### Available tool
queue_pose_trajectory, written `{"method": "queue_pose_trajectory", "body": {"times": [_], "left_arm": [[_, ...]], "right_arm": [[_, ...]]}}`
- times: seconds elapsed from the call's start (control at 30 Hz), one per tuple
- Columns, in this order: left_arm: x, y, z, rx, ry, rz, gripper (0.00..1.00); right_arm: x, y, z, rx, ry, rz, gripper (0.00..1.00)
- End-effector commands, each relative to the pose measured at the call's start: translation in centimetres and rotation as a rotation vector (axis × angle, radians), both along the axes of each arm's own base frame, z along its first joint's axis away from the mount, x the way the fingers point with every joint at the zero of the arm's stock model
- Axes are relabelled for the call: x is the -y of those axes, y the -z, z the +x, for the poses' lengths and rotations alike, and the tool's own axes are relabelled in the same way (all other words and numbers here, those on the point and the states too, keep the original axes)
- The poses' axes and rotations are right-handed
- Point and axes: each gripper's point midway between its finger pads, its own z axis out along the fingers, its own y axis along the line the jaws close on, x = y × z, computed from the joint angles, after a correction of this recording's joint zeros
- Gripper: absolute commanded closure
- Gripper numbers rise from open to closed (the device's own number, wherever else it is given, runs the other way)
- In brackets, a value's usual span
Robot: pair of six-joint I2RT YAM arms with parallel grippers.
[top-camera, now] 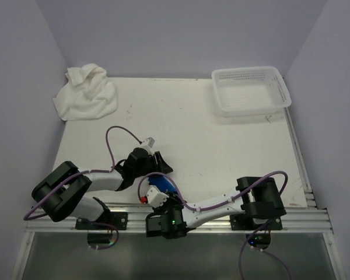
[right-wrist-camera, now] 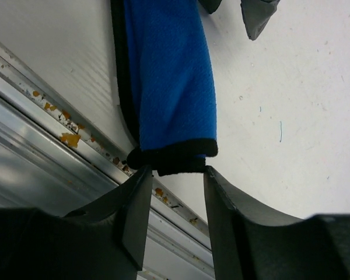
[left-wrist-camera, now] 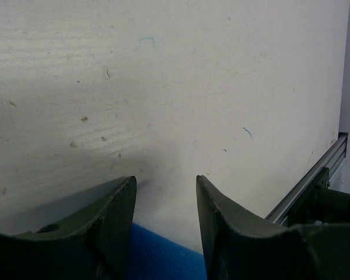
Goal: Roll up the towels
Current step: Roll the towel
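No legible text, label, brand or number in any view. Only marks noted: a short teal pen stroke (left-wrist-camera: 146, 42) and a small blue pen stroke (left-wrist-camera: 247, 132) on the table (left-wrist-camera: 233, 64), the blue one closer to the railed edge. Neither is readable as a character.

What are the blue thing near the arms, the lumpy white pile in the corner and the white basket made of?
The small blue towel looks like soft fleecy cloth: matte, folded, with a black stitched edge. The crumpled white towel seems to be thick cloth, since it slumps in soft folds. The white perforated basket looks like hard plastic: stiff walls full of little holes.
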Motion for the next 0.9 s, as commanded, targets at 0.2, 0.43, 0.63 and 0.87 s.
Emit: {"method": "queue_pose_trajectory", "body": {"times": [0.2,0.43,0.63,0.87], "left_arm": [[-2.2,2.0,0.1,-0.007,-0.054,0.096,0.5],[-2.7,1.3,0.0,0.019,-0.084,0.069,0.52],[-3.4,0.6,0.0,0.065,-0.124,0.041,0.53],[-3.8,1.3,-0.7,0.055,-0.129,0.02,0.53]], "right_arm": [[-0.9,-2.4,-1.1,-0.135,-0.027,0.184,0.5],[-1.0,-5.6,0.8,-0.301,-0.001,0.492,0.46],[-1.8,-6.5,2.7,-0.342,-0.012,0.543,0.39],[-4.8,-4.6,3.1,-0.425,-0.039,0.566,0.38]]}}
